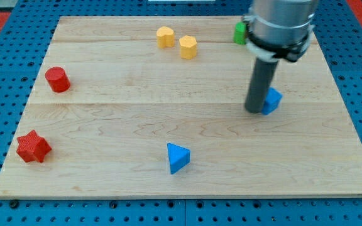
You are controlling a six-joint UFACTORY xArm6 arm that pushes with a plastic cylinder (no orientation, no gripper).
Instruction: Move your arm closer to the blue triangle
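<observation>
My tip (255, 110): lower end of my dark rod tool, on the pale wooden bench (105, 125); a bare rod with no jaws, holding nothing.
Blue triangle block (178, 157): at about 8 o'clock from my tip, well apart.
Other blue block (271, 100): touching my rod at 3 o'clock; shape unclear.
Yellow heart block and yellow hexagonal block (164, 36) (188, 46): 11 o'clock, together.
Green block (239, 32): 12 o'clock, partly hidden.
Red cylinder (58, 80); red star block (32, 147): far towards 9 o'clock.
</observation>
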